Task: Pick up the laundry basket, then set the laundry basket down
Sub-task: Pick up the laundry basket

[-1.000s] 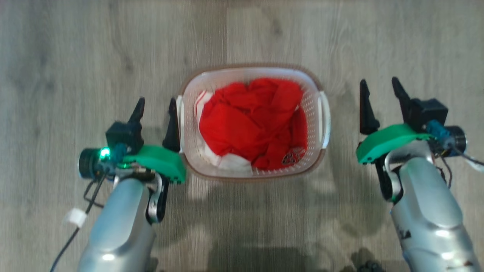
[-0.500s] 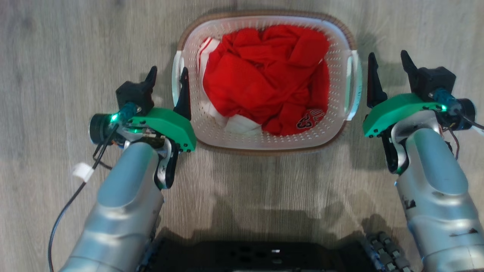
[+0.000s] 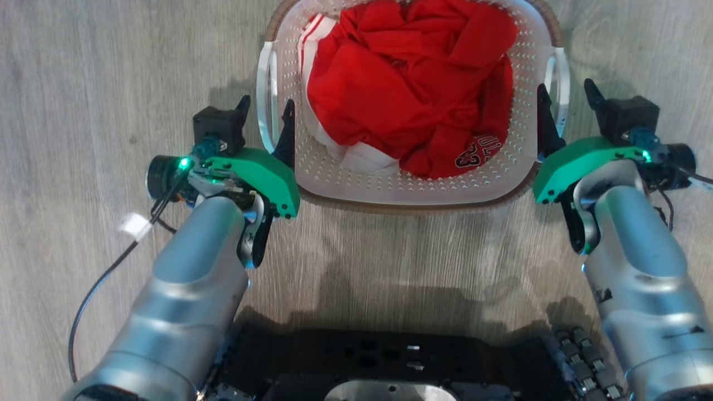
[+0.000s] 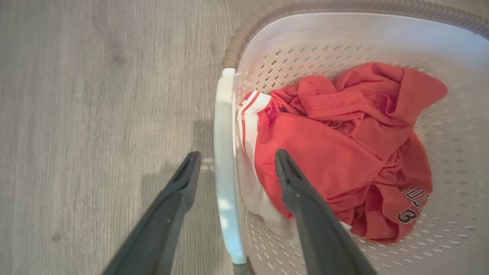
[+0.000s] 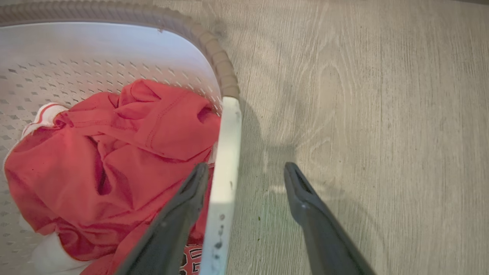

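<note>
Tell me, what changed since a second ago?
Both grippers moved in toward the basket: the left gripper now straddles the left handle, the right gripper the right handle. Both stayed open, gripping nothing. The basket stayed on the floor, clothes unchanged. The head camera shifted too.

The light is bright and even, coming from above and somewhat ahead of my tools. Soft shadows fall on the floor (image 3: 83,83) back toward me, behind the basket (image 3: 412,189) and under my forearms (image 3: 195,262), which carry small white highlights. A green lamp (image 3: 182,162) glows just behind my left tool (image 3: 267,103), and another glows behind my right tool (image 3: 563,84).

In the wrist views my fingers (image 4: 179,191) look soft, too near the lens, and a faint shadow lies on the floor by each outer finger. The handle (image 4: 224,172) between my left fingers shows a glare patch. The rim (image 5: 216,53) bows toward the top edge. The red cloth (image 4: 324,152) looks washed toward orange there.
</note>
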